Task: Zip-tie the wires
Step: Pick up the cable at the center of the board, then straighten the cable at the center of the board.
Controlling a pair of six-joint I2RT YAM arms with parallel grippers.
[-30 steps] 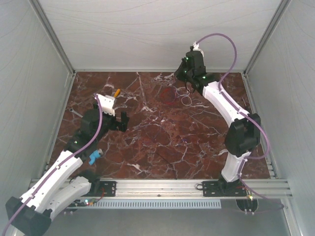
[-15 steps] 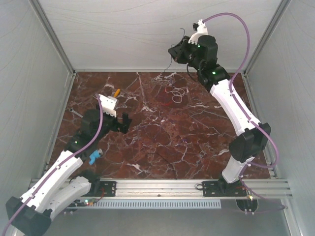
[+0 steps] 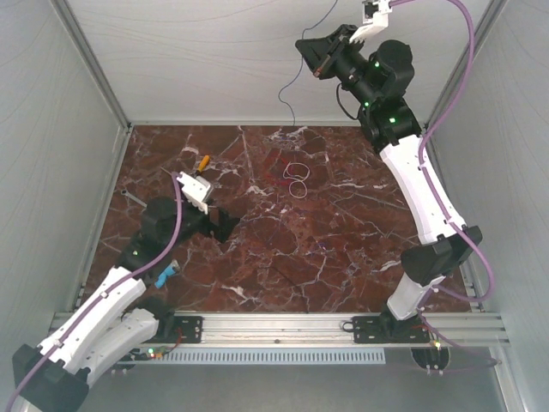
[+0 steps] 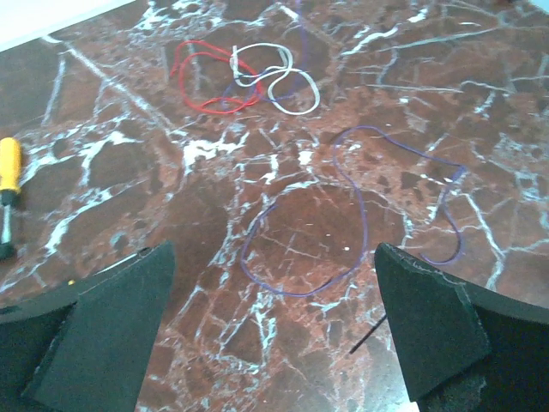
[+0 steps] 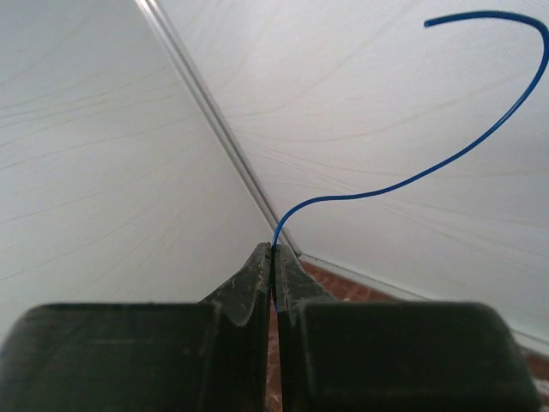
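Observation:
The wires lie at the back middle of the marble table (image 3: 343,249): a red loop (image 4: 210,77) and a whitish loop (image 4: 279,81) tangled together (image 3: 292,178), and a purple loop (image 4: 343,223) nearer to me. My right gripper (image 3: 316,53) is raised high against the back wall. It is shut (image 5: 274,251) on one thin blue wire (image 5: 412,178) that curves away from its tips and hangs down (image 3: 283,96). My left gripper (image 3: 219,223) hovers low over the table, open (image 4: 273,257), with the purple loop just ahead of its fingers.
A yellow-handled screwdriver (image 3: 203,160) lies at the back left, also visible in the left wrist view (image 4: 9,167). A thin black strip (image 4: 369,333) rests by the left gripper's right finger. White walls close the table in on three sides.
My right arm has risen from the tangle on the table to high against the back wall, pulling the blue wire up with it. The left gripper has shifted slightly right.

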